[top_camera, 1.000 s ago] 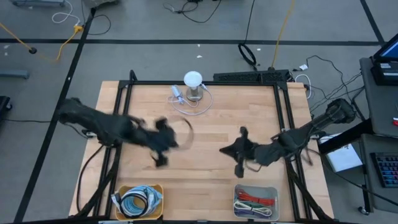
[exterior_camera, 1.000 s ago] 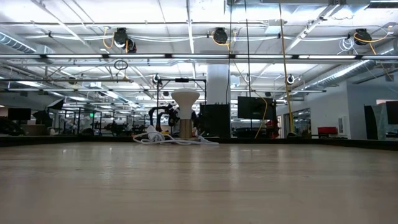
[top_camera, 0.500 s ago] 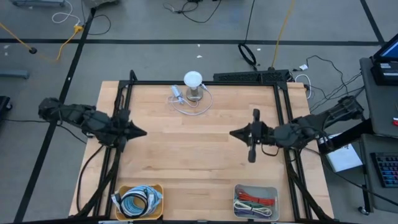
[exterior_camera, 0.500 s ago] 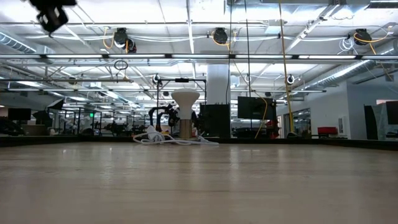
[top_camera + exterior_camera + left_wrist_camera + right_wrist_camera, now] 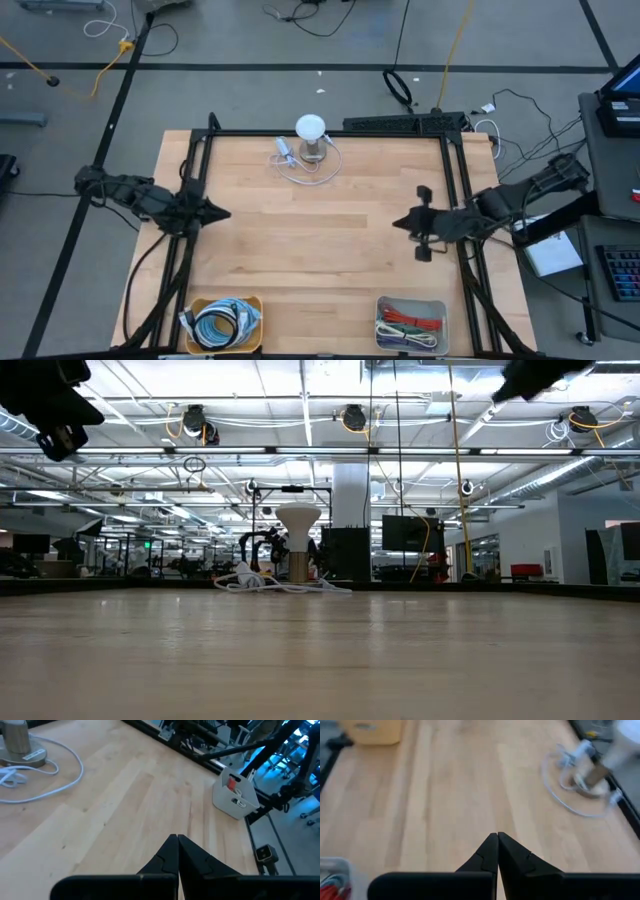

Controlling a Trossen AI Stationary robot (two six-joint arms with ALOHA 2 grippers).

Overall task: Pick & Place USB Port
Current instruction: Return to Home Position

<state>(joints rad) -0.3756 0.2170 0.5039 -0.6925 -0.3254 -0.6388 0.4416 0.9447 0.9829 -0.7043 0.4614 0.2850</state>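
High view: one yellow bin [image 5: 254, 303], one gray bin [image 5: 441, 305].

Grey floor [image 5: 250, 100] crossed by black tape lines [image 5: 250, 68]; white ceiling [image 5: 130, 380] with pipes [image 5: 300, 451] and 1 white column [image 5: 350, 490].

Top-down view: wooden table [image 5: 320, 250]. L gripper [image 5: 213, 212] at left edge, R gripper [image 5: 400, 223] towards right edge, well apart. Near edge: yellow bin [image 5: 222, 298] w/ coiled cables [image 5: 218, 324]; gray bin [image 5: 411, 300] w/ red cables [image 5: 408, 322]. Far edge: white stand [image 5: 311, 130], white cord [image 5: 305, 170].
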